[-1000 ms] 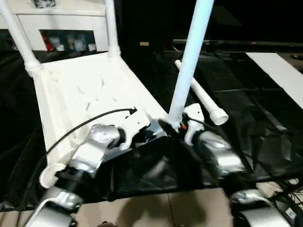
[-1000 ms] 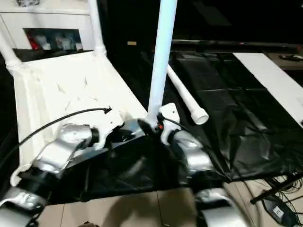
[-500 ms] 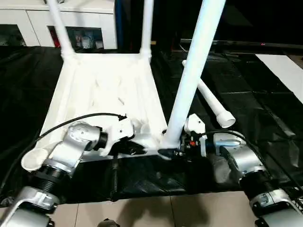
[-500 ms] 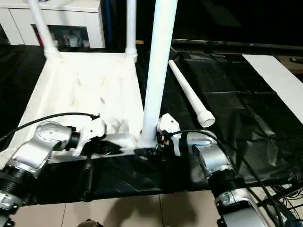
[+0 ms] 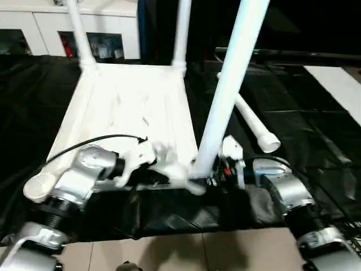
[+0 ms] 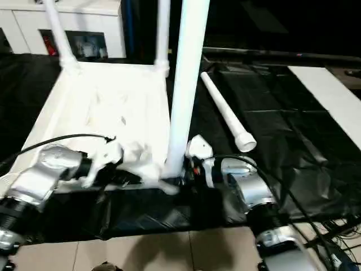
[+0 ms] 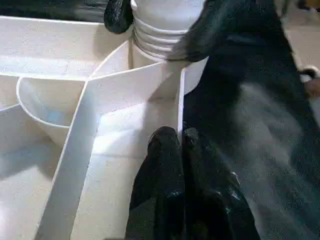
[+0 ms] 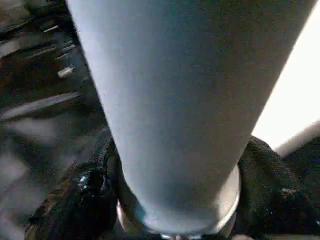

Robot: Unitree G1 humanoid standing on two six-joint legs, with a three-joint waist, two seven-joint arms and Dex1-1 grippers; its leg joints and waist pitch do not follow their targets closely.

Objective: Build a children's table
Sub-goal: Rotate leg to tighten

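Note:
The white tabletop [image 5: 135, 107] lies underside up on black sheeting. Two white legs [image 5: 79, 34] [image 5: 181, 34] stand in its far corner sockets. A third leg [image 5: 228, 84] stands upright at the near right corner, its ribbed end [image 7: 160, 30] at the socket there. My right gripper [image 5: 211, 182] is shut on this leg just above its base, one finger [image 8: 85, 195] on each side of the tube. My left gripper [image 7: 181, 137] is shut on a thin upright rib of the tabletop beside that socket. The fourth leg [image 5: 254, 121] lies loose on the sheet to the right.
A white cabinet with glass doors [image 5: 107, 22] stands behind the tabletop. A flat white board [image 5: 338, 84] lies at the far right. The near left corner socket [image 5: 36, 186] stands beside my left forearm. Pale floor tiles [image 5: 169, 254] run along the sheet's near edge.
The tabletop has turned on the sheet over the last second. The right gripper still holds the leg upright at the near right corner, and the left gripper stays at the near edge.

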